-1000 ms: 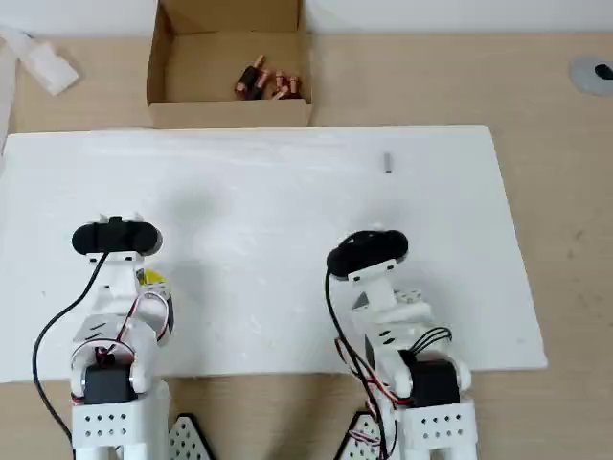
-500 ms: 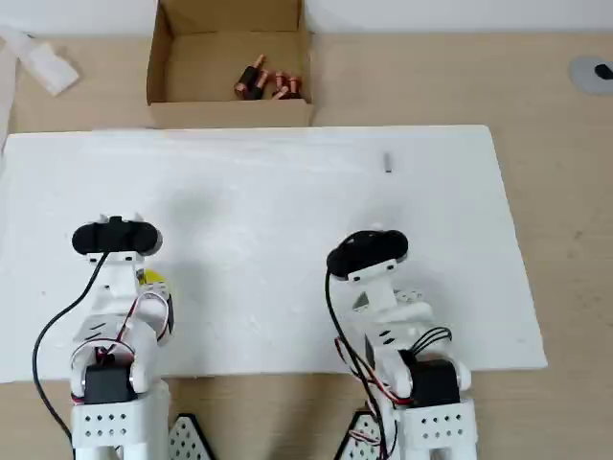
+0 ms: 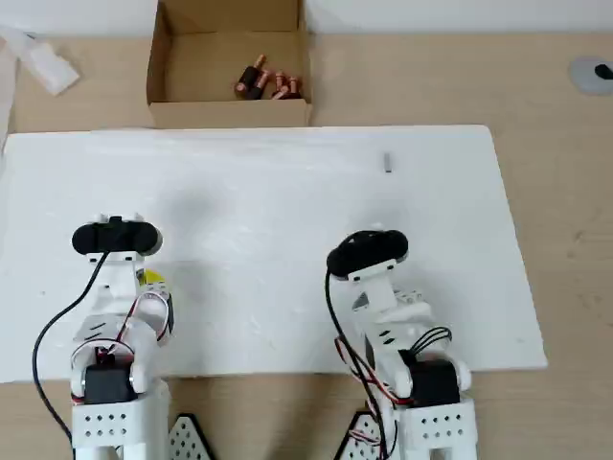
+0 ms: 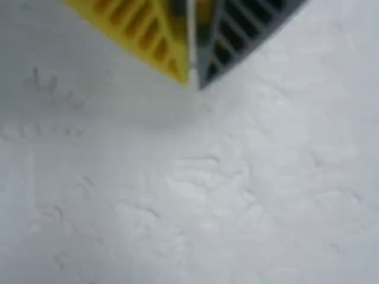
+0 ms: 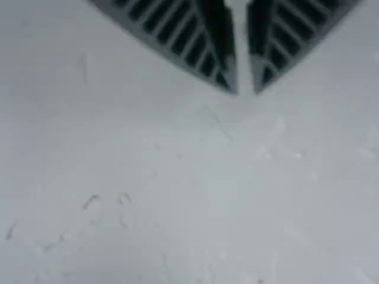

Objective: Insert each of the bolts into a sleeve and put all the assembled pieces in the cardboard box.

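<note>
The cardboard box (image 3: 172,57) stands at the far edge, beyond the white foam sheet (image 3: 268,211). Inside it lie several copper-coloured assembled pieces (image 3: 268,80). A small grey part (image 3: 388,163) lies alone on the sheet's far right. Both arms are folded back at the near edge. My left gripper (image 4: 193,81), one yellow finger and one grey, is shut with nothing in it, just above the foam. My right gripper (image 5: 241,89), with grey ribbed fingers, is shut and empty too, a thin slit between its tips.
A white plastic piece (image 3: 43,59) lies on the wooden table at the far left. A grey round fitting (image 3: 592,73) is set in the table at the far right. Bare foam spreads between the arms and the box.
</note>
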